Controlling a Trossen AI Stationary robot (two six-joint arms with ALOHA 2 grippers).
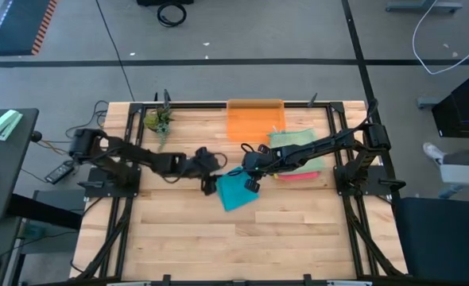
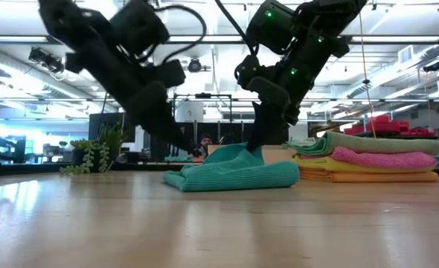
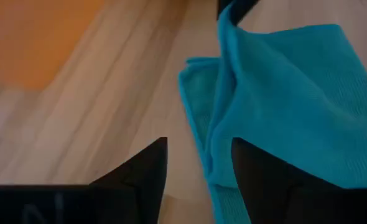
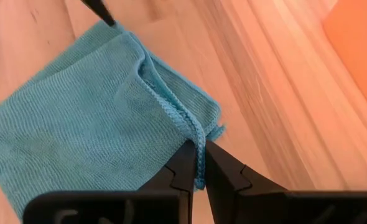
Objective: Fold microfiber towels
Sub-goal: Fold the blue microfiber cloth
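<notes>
A teal microfiber towel lies folded over on the wooden table's middle, flat except for one raised edge. My right gripper is shut on that edge and comes at it from the right. My left gripper stands open just above the towel's left edge, one finger on either side of it and touching nothing. In the low view its fingertips hang a little above the cloth. My right gripper pinches the teal towel's stitched edge between its two fingers, which slant down from the table's right side. More than one layer seems gathered there. That edge is pulled up into a small peak, and the other parts of the towel lie on the table.
A stack of folded towels in green, pink, yellow and orange lies at the right, close behind the right arm. A translucent orange bin stands at the far edge, a small plant at the far left. Bare wood fills the near half.
</notes>
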